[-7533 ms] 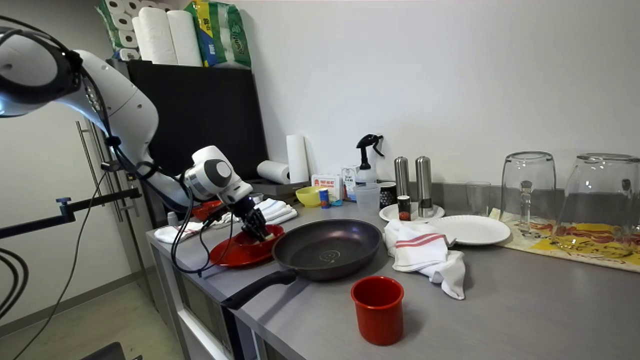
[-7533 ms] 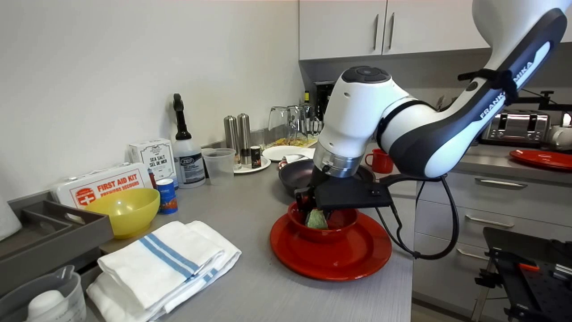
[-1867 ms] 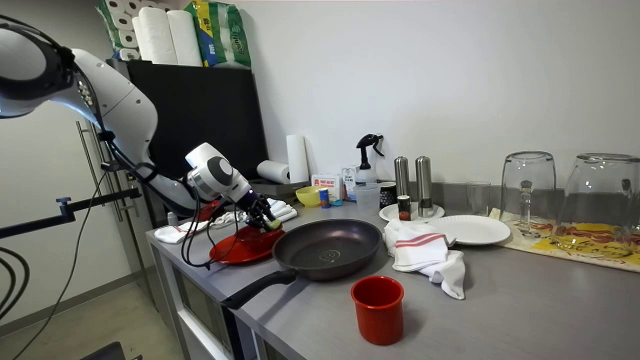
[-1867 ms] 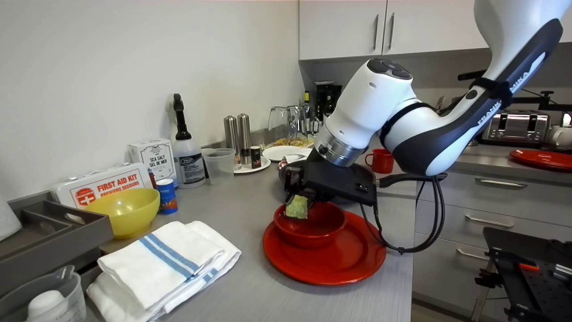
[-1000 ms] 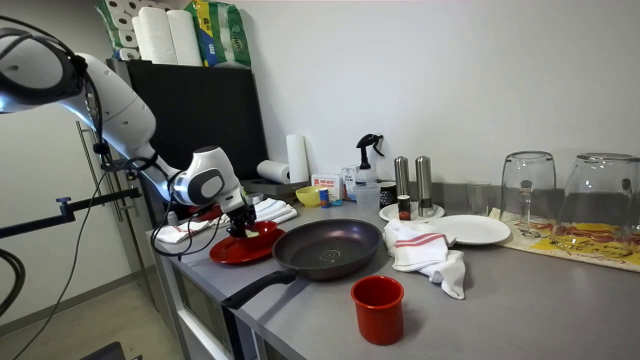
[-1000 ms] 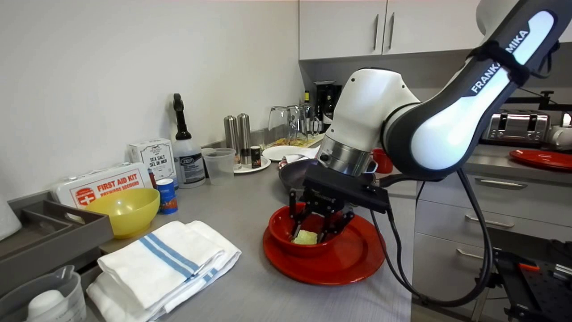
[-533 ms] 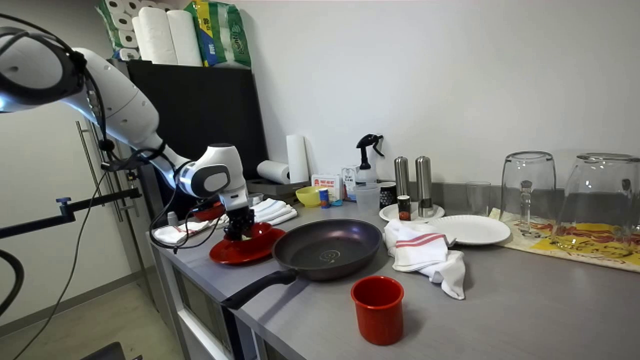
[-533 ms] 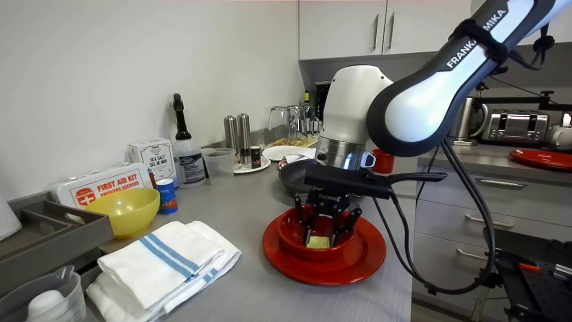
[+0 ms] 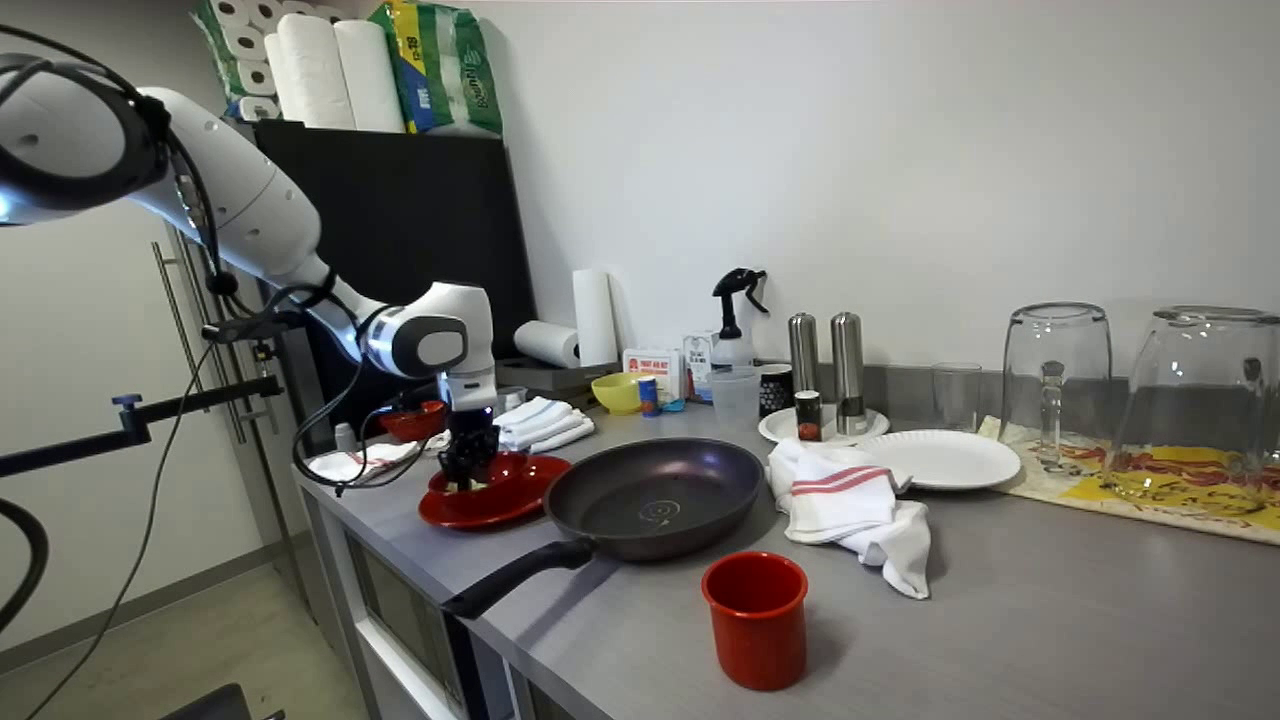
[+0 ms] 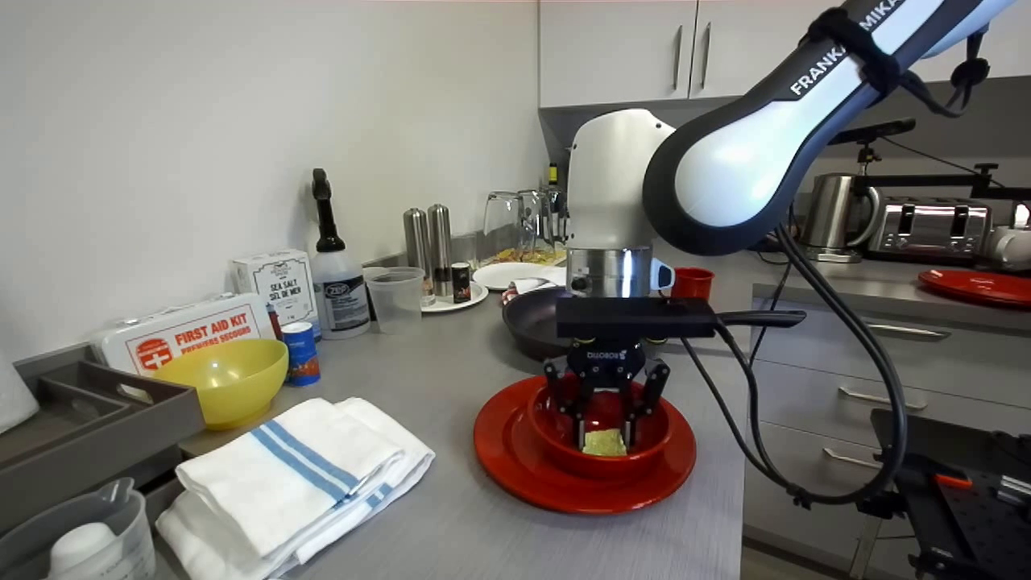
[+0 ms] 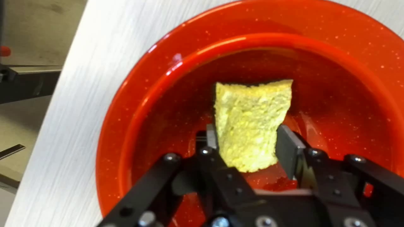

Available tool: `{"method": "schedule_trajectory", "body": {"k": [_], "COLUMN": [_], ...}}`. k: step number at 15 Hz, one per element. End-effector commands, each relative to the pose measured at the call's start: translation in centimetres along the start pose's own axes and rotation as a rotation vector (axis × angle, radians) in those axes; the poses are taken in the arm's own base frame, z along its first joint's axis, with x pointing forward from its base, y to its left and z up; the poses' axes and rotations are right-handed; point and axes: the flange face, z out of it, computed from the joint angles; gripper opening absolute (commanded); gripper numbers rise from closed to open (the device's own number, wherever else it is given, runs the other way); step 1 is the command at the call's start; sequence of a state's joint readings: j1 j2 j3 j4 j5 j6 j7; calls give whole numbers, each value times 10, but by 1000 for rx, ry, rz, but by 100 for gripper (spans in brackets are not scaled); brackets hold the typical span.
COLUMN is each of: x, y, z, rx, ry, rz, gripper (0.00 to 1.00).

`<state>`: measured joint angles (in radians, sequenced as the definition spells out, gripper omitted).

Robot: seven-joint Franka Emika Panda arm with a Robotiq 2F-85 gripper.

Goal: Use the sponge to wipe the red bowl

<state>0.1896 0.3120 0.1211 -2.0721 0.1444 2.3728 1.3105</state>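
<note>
wrist view: sponge (image 11: 254, 126) is squeezed between the two fingers (image 11: 288, 151), one pressed to each side, so they're gripping it. long axis runs in line with the fingers and sticks out past the tips, free end a bit wider. it's down inside the red bowl (image 11: 176, 107), which sits on the red plate (image 11: 271, 19). nearest wall is the one straight ahead of the free end; more room out to both sides. can't tell if the underside touches the bowl's floor. counter (image 11: 94, 63) edge runs past the plate on the left of this view.

in an exterior view: gripper (image 10: 606, 435) points straight down, tips below the rim, sponge low and close to the camera-side wall. wiping looks underway; next move probably calls for a sideways sweep along that wall. bowl could slide on the plate if pushed hard. folded towels (image 10: 298, 475) well apart.

in an exterior view: sponge is mostly hidden, just a pale sliver under the dark fingers. frying pan (image 9: 620, 500) just beside the plate, contact unclear, so less room that way. counter's front edge is near too.
</note>
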Motion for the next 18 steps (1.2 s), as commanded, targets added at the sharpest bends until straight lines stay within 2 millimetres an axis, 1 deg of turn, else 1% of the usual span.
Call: {"method": "schedule_trajectory", "body": {"k": [1,10,14,18], "x": [-2,-6,-3,0], "y": [-1,0,-1,3], "z": [7,11,11,13], "rx": [-103,-256,-288,-362], "ry": [12,84,110,170], "rz": [-47,-156,-183,-227], "gripper": [23,23,23,23]}}
